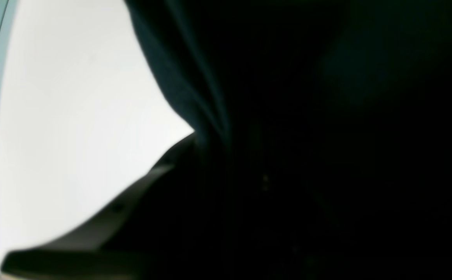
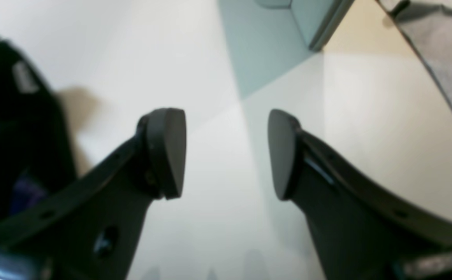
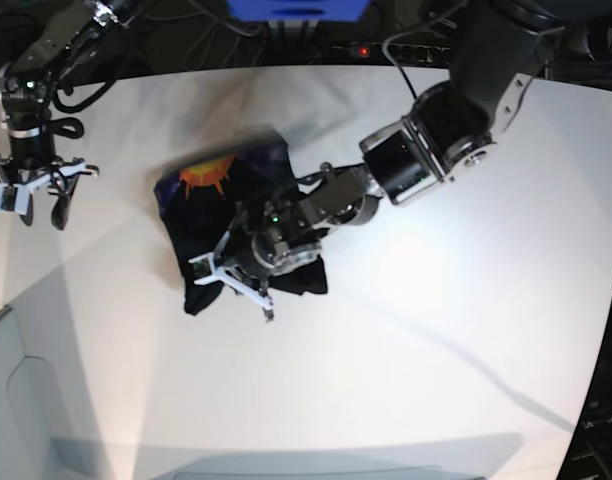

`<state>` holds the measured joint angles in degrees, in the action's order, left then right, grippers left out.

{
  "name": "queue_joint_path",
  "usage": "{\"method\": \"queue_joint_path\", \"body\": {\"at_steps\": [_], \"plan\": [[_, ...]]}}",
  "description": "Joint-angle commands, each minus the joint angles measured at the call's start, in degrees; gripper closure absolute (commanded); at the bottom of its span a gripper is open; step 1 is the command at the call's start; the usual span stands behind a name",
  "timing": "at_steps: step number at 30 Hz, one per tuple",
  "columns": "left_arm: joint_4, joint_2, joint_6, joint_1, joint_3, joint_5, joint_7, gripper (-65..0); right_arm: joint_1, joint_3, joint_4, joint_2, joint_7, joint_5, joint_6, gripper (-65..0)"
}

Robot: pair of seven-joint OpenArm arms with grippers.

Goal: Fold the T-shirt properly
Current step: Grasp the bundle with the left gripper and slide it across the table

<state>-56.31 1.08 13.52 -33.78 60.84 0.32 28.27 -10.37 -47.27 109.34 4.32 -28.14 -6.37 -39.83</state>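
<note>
Folding looks well along, by my reading: the T-shirt (image 3: 241, 225) lies as a compact dark bundle, roughly square, a little toward ten o'clock from the middle of the white bench (image 3: 436, 330). Its orange sunburst print shows at the bundle's eleven o'clock corner. The outline is uneven at the six o'clock edge, so a final tuck or smoothing probably remains.

Count: one T-shirt, two arms, two pincers, one bench.

The left pincer (image 3: 234, 278) sits over the bundle's six o'clock edge with its fingers nearly closed; its wrist camera shows almost only black cloth (image 1: 288, 136) pressed close, so I cannot tell whether any fabric is caught between them. The right pincer (image 2: 226, 151) hangs released, its pads plainly parted over bare bench, well apart from the shirt toward nine o'clock (image 3: 31, 190), with only a dark corner of cloth at its camera's edge.
</note>
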Motion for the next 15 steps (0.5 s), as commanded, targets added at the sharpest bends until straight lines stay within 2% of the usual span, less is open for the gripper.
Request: {"method": "queue_joint_path", "body": {"at_steps": [1,4,8,11,15], "plan": [[-0.3,-0.5,3.6,-0.5,0.0,-0.6,0.4,-13.8,-0.3,-0.1,1.6,-0.2,1.5,-1.1,-0.2,-30.9],[-0.4,-1.3,6.0,-0.5,-0.1,3.2,0.2,-26.6,-1.5,-0.1,2.7,1.4,1.5,-1.1,-0.2,-30.9],[-1.7,-1.9,6.2,-2.0,-0.3,8.6,0.1,-38.9,-2.5,-0.1,3.7,2.4,1.5,-1.1,-0.2,-31.0],[-3.9,-1.9,6.1,-3.7,-0.3,9.3,0.1,-43.0,-2.5,-0.1,3.8,2.9,1.5,-1.1,-0.2,-31.0],[-7.0,-1.7,6.1,-5.0,-0.6,9.5,0.6,-43.2,-2.6,0.3,3.8,3.8,1.5,-1.1,-0.2,-31.0]]}}
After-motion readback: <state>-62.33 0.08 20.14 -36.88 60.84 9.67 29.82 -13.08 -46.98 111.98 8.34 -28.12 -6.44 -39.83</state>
